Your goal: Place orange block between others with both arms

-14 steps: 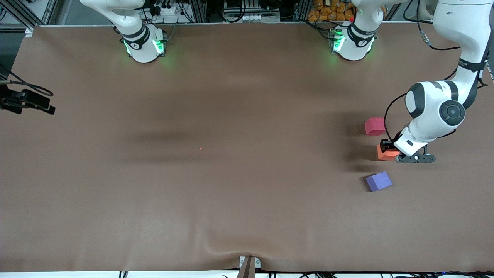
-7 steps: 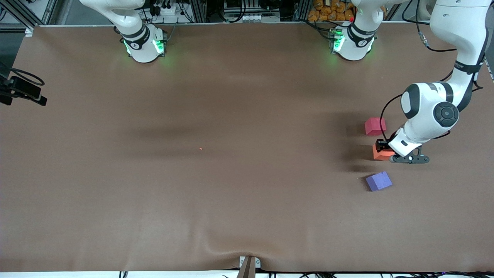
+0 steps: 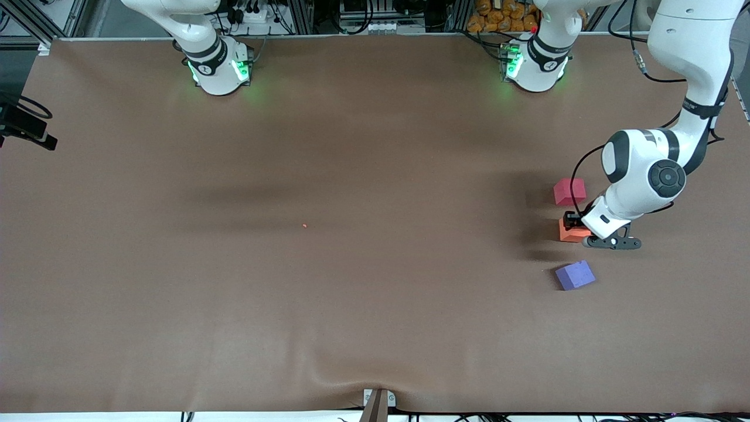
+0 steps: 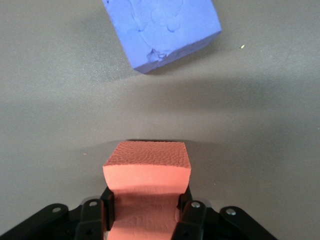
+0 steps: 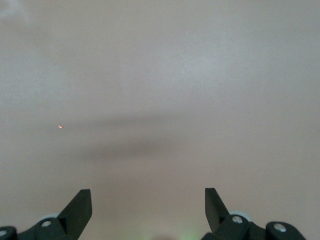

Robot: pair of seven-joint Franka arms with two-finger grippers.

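1. Where the left arm (image 3: 644, 170) bends down from the upper right of the front view, we see its elbow folded and its wrist angled low over the bench (image 3: 351, 293).
2. We see the left end effector (image 3: 571, 225) clamped on the orange block (image 3: 569, 232), its two fingers (image 4: 192, 217) pressing the block's sides in the left wrist view.
3. We find that block at the right of the front view, between the pinkish-red cube (image 3: 569, 191) higher in the frame and the purple-blue cube (image 3: 575, 275) lower down, apart from both.
4. We see the right end effector (image 5: 148, 207) with fingers spread wide and holding nothing, over bare bench; the right arm (image 3: 193, 29) waits at the upper left.
5. We note a tiny orange speck (image 3: 304, 225) near the middle of the front view.
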